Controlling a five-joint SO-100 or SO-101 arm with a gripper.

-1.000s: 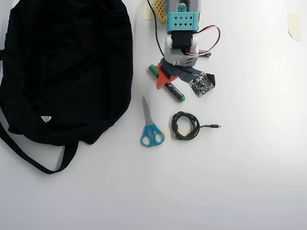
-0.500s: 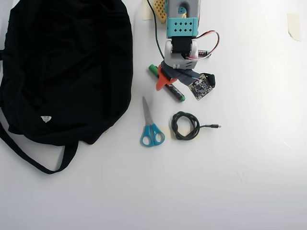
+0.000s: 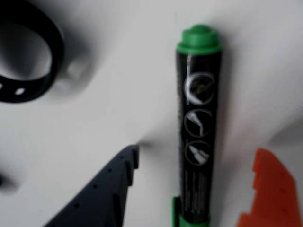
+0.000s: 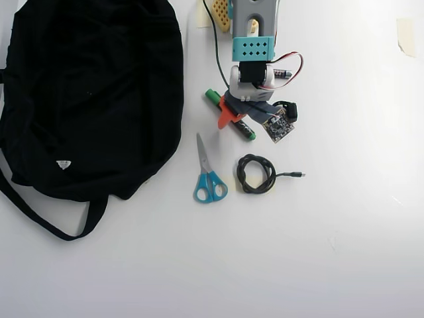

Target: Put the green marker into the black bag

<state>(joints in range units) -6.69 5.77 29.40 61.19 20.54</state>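
From the wrist, the green marker (image 3: 199,137) lies on the white table (image 3: 118,94) between the parted fingers of the gripper (image 3: 199,189) — neither touching it. From overhead, the marker (image 4: 230,114) sits under the gripper (image 4: 233,118), at three o'clock from the black bag (image 4: 86,93) — scissors (image 4: 209,175) at four.

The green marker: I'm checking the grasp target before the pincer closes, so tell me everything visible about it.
The slim green marker with a black barrel lies flat on the white table, slanting down to the right in the overhead view. White round icons and fine print run along its glossy, plastic-looking barrel; both ends are green. The open pincer straddles it, dark finger on one side, orange finger on the other, neither clearly touching. The black fabric bag lies apart to its left.
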